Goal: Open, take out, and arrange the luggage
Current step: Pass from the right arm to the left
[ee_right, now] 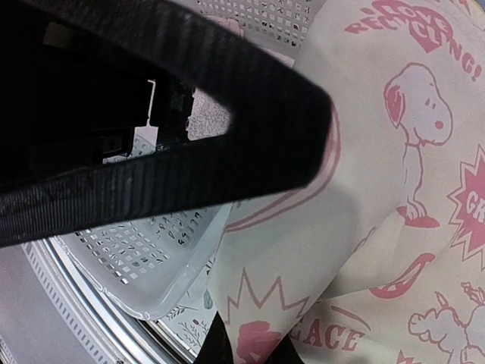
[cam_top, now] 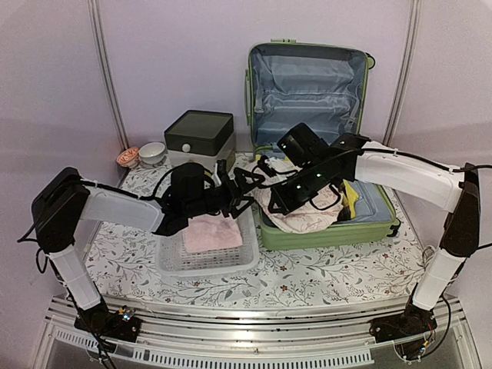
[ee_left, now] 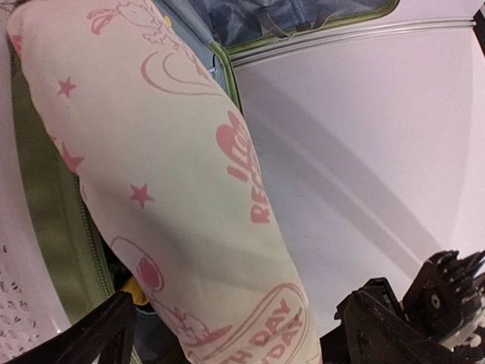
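Right up against the right wrist cam is one thick black ribbed finger (ee_right: 189, 152). Next to it, filling the right half of that frame, is a cream cloth with pink cartoon print (ee_right: 379, 227). The right gripper (cam_top: 270, 204) is clamped tight on that cloth, holding it up over the luggage's left edge, next to the basket. The left gripper (cam_top: 247, 187) is spread wide and pinching nothing, though the cloth runs up between its fingers (ee_left: 98, 337) in the left wrist view.

Containers: the white plastic mesh basket (cam_top: 173, 265), lower centre-left of the top view, has a folded pink cloth (cam_top: 209, 233) in it. The light-green hard-shell luggage (cam_top: 323, 234) lies open right of centre on the floral-print table (cam_top: 307, 277). Its lid stands up against the back wall, pale blue lining showing. The lower half holds the rest of the cream cloth, bunched up, plus something yellow (cam_top: 350, 196) that can't be made out. A dark-lidded white box (cam_top: 200, 134) sits left of the luggage, and you can't see into it.

Writing on the cloth: "DAY" low in the left wrist frame and "ACE" at the bottom of the right wrist one, with a white floppy-eared cartoon dog (ee_right: 417, 106) upper right. "LOVE RECYCLING!" shows at the top right of the right wrist frame; other words are cut off.
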Robot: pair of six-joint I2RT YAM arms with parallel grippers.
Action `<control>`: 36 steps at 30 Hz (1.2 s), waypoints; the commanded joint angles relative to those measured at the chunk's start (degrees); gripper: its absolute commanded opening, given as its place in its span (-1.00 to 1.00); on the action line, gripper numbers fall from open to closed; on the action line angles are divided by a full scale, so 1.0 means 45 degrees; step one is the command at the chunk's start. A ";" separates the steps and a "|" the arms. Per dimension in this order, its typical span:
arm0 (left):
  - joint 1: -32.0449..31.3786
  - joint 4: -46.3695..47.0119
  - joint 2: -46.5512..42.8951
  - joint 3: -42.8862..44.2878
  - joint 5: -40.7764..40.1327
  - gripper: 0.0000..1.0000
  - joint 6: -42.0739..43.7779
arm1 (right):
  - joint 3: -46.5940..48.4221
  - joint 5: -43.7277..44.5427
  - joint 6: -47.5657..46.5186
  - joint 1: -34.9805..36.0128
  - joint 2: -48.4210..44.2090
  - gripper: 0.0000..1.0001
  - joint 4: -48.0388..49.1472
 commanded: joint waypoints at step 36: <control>0.0505 -0.0601 0.0330 0.0395 0.0254 -0.56 0.0653 | -0.0343 -0.0508 -0.0060 0.1127 -0.0774 -0.11 0.0870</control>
